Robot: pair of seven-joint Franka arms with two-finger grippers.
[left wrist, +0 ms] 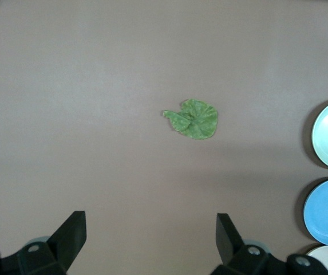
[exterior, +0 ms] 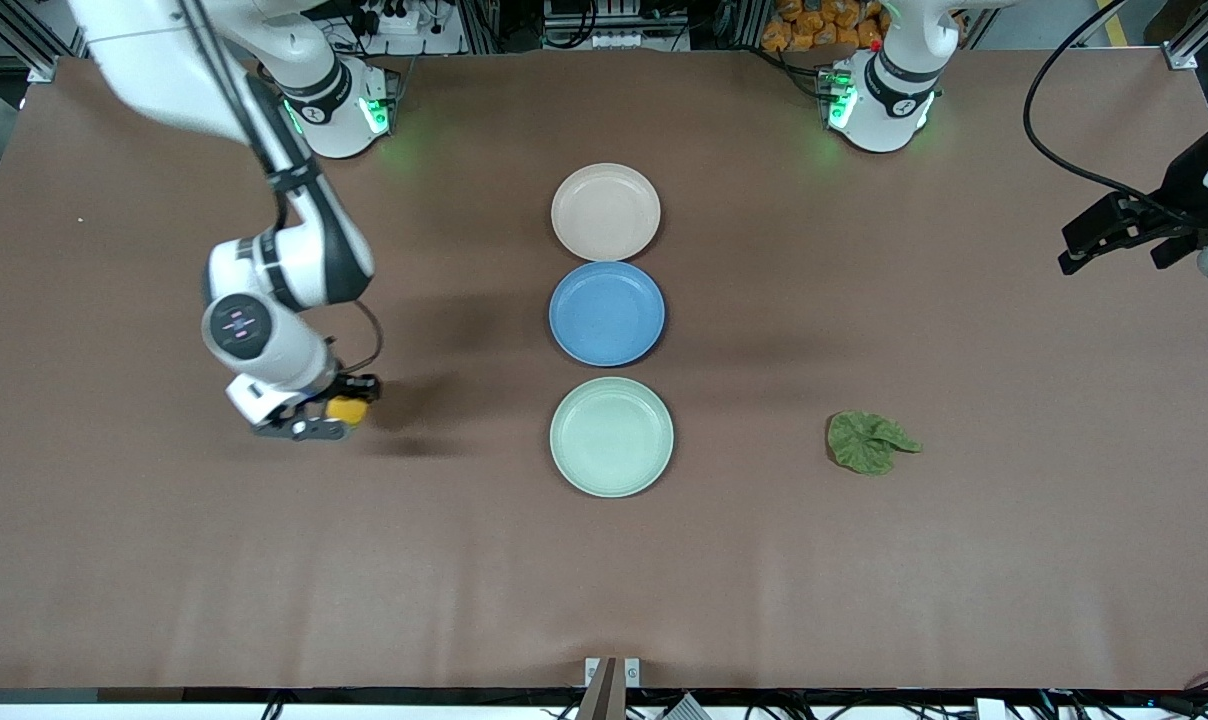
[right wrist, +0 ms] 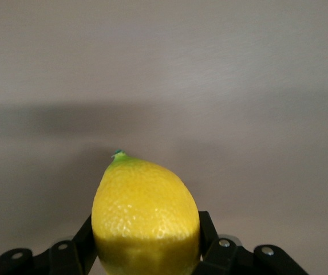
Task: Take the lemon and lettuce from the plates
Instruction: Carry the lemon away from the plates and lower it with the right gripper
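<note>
The right gripper (exterior: 336, 418) grips the lemon (exterior: 347, 410) low over bare tabletop (exterior: 164, 560) toward the right arm's end, clear of the plates; the left gripper (exterior: 1114, 240) hangs spread, the lettuce (exterior: 869, 442) lying flat on the tabletop, nearer the camera, toward the mint green plate (exterior: 611, 436).

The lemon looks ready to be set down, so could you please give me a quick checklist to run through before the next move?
1. Lemon held between the right gripper fingers: ok.
2. Right gripper over bare table, off the plates: ok.
3. Lettuce on the table, off the mint plate: ok.
4. Cream plate and mint plate bare: ok.
5. Left gripper open, up over the table edge: ok.
6. Lemon touching the table: no.
</note>
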